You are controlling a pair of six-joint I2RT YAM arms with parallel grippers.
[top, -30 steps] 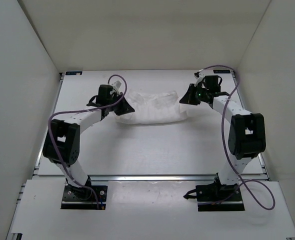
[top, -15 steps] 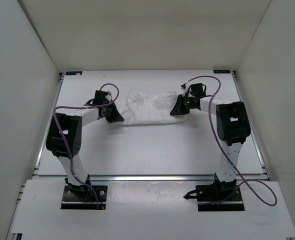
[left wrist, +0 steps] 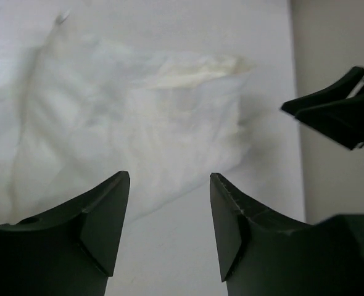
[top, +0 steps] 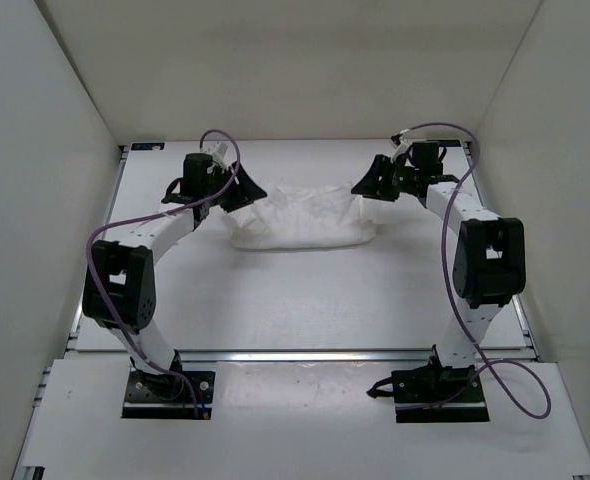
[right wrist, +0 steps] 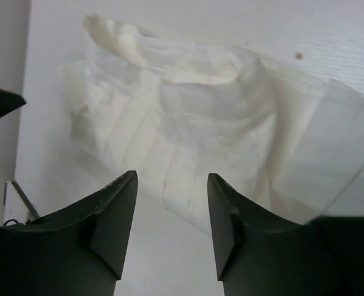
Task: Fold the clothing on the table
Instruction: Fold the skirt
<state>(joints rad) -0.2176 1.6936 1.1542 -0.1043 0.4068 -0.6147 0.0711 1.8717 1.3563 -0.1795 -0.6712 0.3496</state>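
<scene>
Top external view is showing the clothing [top: 300, 222] lying bunched at the desk's [top: 295, 300] far middle, with left tool [top: 250, 195] and right tool [top: 363, 187] hovering parted and empty at its ends, apparently positioning for edge grasps.

The right hand [right wrist: 172, 179] fills the 6 o'clock edge, its two dark fingers [right wrist: 111, 228] standing apart with nothing between them. The white clothing [right wrist: 200, 117] lies rumpled on the bench [right wrist: 330, 31], its pleat-like ridges running toward the lower left. A dark pointed part [right wrist: 0, 102] pokes in at 9 o'clock.
</scene>
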